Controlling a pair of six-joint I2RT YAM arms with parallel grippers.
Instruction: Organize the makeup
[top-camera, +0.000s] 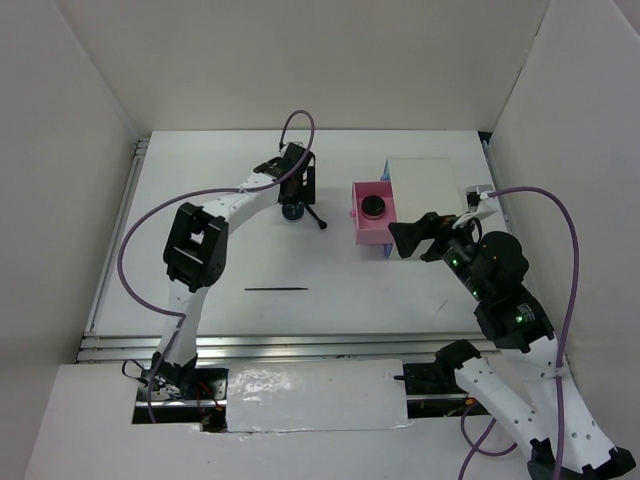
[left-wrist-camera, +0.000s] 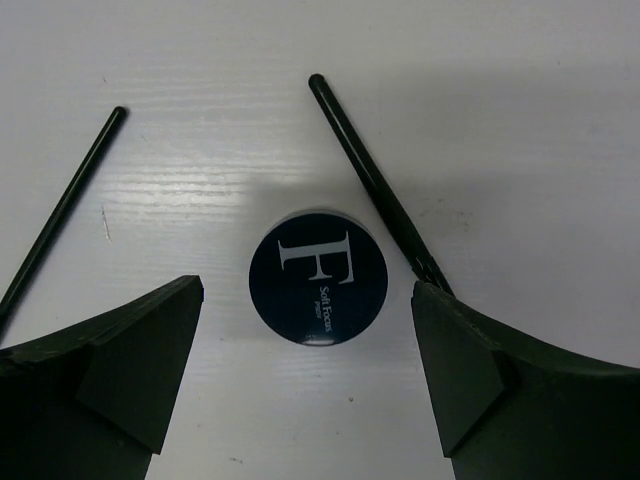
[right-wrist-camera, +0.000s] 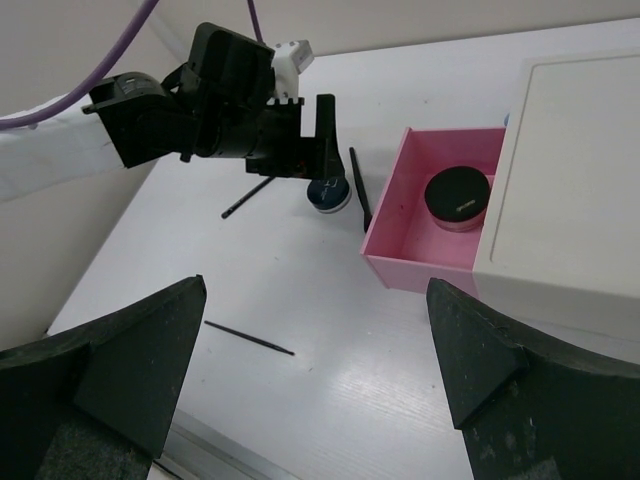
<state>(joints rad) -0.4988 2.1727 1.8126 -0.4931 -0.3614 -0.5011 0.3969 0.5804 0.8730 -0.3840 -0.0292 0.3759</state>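
Left wrist view: our left gripper (left-wrist-camera: 305, 300), fingers spread wide, hangs over the blue-topped compact (left-wrist-camera: 318, 290) on the table (left-wrist-camera: 500, 100), flanked by two thin pencils (left-wrist-camera: 375, 185). Our right gripper (right-wrist-camera: 315, 350) gapes empty too. One black compact (right-wrist-camera: 458, 198) sits in the pink drawer (right-wrist-camera: 415, 272) — the rest, we judge, awaits sorting.

Navy compact (left-wrist-camera: 317, 290) w/ white "F" logo, blk compact (right-wrist-camera: 458, 197), blk pencils (left-wrist-camera: 372, 175), pink drawer (right-wrist-camera: 415, 272), white box (right-wrist-camera: 570, 170).
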